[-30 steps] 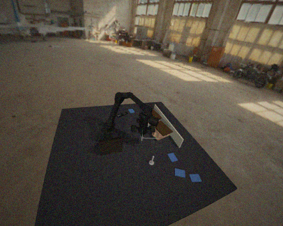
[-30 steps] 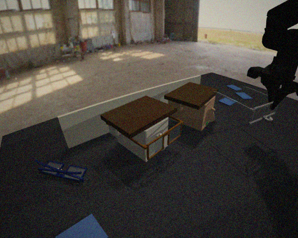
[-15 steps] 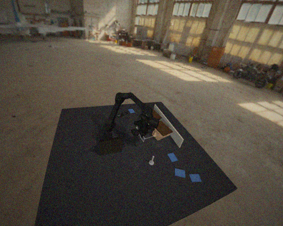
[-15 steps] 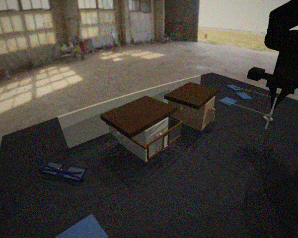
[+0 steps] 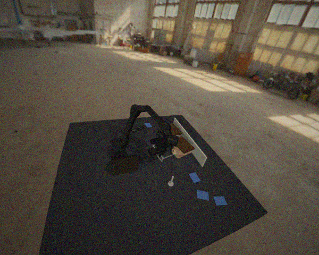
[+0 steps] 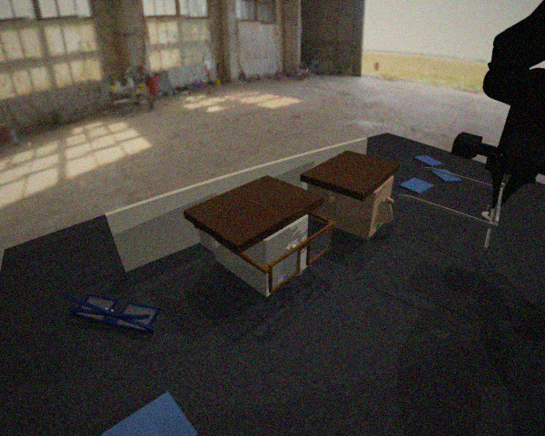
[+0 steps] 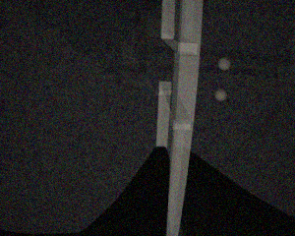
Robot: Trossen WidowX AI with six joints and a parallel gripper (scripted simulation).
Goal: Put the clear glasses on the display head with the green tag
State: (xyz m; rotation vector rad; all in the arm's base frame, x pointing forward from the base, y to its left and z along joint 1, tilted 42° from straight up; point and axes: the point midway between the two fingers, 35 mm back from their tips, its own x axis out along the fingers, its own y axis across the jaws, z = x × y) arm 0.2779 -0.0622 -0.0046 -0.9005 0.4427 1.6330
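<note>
My gripper [image 6: 500, 203] [image 7: 169, 156] is shut on the clear glasses [image 5: 168, 156] [image 6: 493, 222] [image 7: 188, 88] at their front frame. It holds them above the dark mat, in front of the tan display head [image 5: 182, 154] [image 6: 372, 213]. Both thin temples point toward that head, and their ends are near its face side; the exact gap is hard to tell. The green tag [image 6: 379, 226] is low on its face. The other display head [image 6: 289, 235] is white and wears orange-brown glasses [image 6: 285, 258]. The wrist view shows neither head.
A pale low panel [image 5: 191, 142] [image 6: 157, 227] stands behind both heads. Blue folded glasses [image 6: 113, 318] lie on the mat to the left of the white head. A small white stand [image 5: 170, 183] is on the mat. Several blue squares [image 5: 202, 195] [image 6: 416, 185] lie on it.
</note>
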